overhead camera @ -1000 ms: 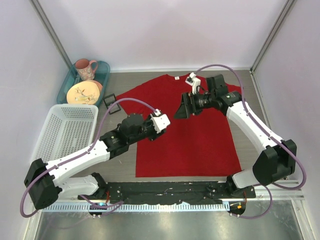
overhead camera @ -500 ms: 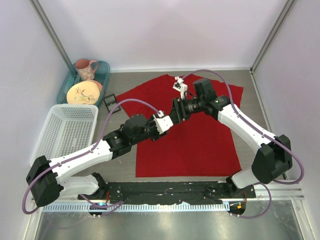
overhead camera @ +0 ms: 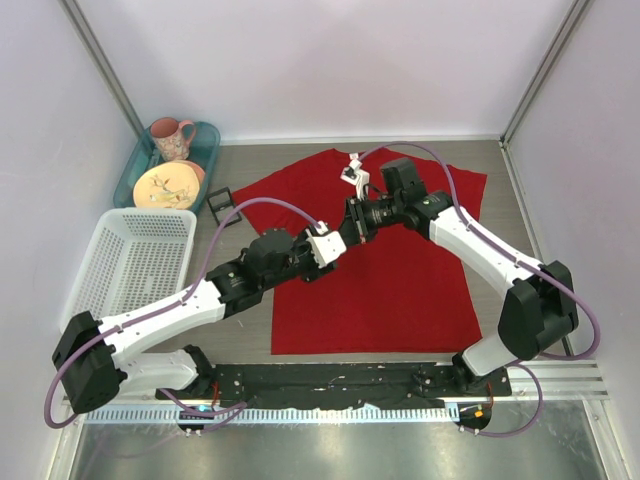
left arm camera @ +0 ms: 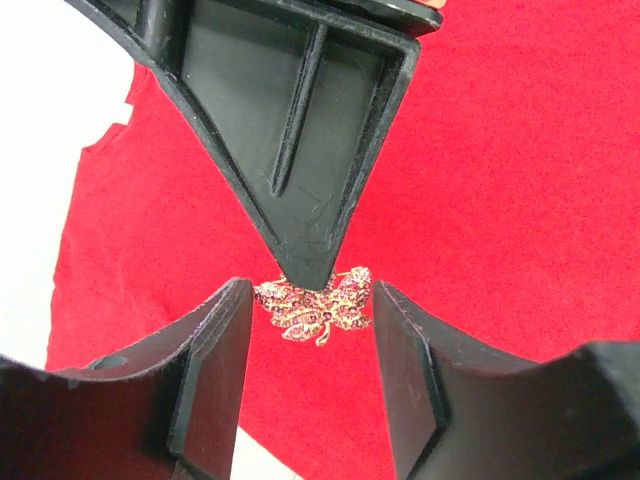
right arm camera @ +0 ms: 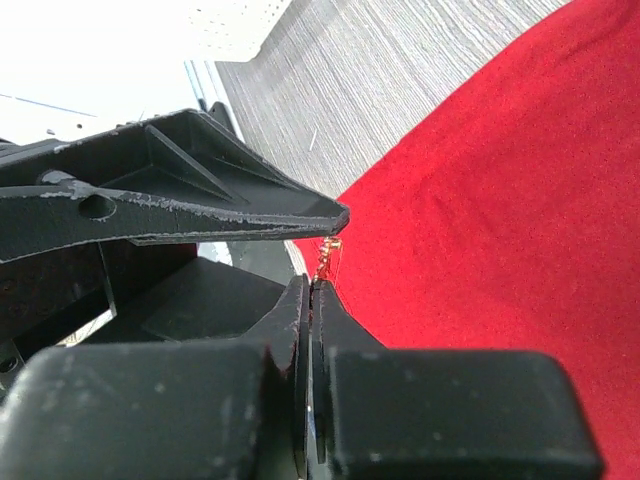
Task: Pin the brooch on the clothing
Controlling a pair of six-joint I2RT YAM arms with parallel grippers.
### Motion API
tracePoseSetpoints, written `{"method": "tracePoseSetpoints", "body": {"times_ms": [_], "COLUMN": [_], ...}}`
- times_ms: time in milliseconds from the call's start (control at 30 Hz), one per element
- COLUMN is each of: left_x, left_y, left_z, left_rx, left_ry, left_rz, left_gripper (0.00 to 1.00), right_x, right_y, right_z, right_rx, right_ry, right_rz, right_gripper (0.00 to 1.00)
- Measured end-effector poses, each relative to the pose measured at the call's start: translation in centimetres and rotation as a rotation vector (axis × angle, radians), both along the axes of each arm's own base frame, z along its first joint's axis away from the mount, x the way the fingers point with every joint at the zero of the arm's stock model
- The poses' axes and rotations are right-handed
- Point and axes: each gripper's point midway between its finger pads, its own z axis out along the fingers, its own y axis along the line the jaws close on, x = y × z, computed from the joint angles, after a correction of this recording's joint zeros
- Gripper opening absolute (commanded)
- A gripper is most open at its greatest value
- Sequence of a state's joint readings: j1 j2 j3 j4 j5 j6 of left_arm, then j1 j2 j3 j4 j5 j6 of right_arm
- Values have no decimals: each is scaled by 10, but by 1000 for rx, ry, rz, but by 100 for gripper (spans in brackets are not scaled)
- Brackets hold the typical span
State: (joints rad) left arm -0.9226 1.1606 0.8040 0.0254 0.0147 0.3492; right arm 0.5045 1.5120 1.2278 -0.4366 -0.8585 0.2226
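Observation:
The red clothing [overhead camera: 400, 280] lies flat on the table and fills the background of the left wrist view [left arm camera: 520, 150] and the right wrist view [right arm camera: 500, 200]. The brooch [left arm camera: 315, 305], a tiny jewelled butterfly, hangs above it, spanning the gap between the tips of my left gripper [left arm camera: 310, 292], which touch both its ends. From above, my right gripper [left arm camera: 305, 268] comes down shut on its upper edge. In the right wrist view the brooch [right arm camera: 328, 255] shows edge-on at the closed tips of the right gripper [right arm camera: 313, 287]. In the top view both grippers meet over the shirt's left half [overhead camera: 347, 236].
A white basket [overhead camera: 135, 265] stands at the left. Behind it, a teal tray [overhead camera: 205, 140] holds a pink mug [overhead camera: 172, 138] and a plate [overhead camera: 165, 186]. A small black box [overhead camera: 219, 201] sits by the shirt's left sleeve. Walls close in on three sides.
My right arm swung left to meet the left gripper, and its jaws went from wide open to shut on the brooch. The left gripper edged right a little, its jaws opening somewhat.

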Motion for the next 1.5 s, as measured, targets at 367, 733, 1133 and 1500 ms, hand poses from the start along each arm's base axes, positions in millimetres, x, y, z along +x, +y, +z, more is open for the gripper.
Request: {"method": "tracePoseSetpoints", "body": {"times_ms": [367, 733, 1133, 1500], "left_x": [-7, 20, 16, 9], "left_y": [19, 63, 34, 18], "left_z": [31, 78, 82, 73], "left_rx": [43, -250, -507, -524], "left_ry": [120, 580, 1147, 1315], "left_rz": [42, 200, 17, -28], "left_gripper": [90, 89, 64, 49], "right_x": [27, 17, -13, -41], "right_y": [-29, -86, -52, -21], "right_z": [5, 64, 28, 59], "right_rx": [-112, -316, -431, -386], "right_ry": [-226, -1200, -1999, -2371], "right_rz": [-29, 23, 396, 411], "right_gripper": [1, 1, 1, 1]}}
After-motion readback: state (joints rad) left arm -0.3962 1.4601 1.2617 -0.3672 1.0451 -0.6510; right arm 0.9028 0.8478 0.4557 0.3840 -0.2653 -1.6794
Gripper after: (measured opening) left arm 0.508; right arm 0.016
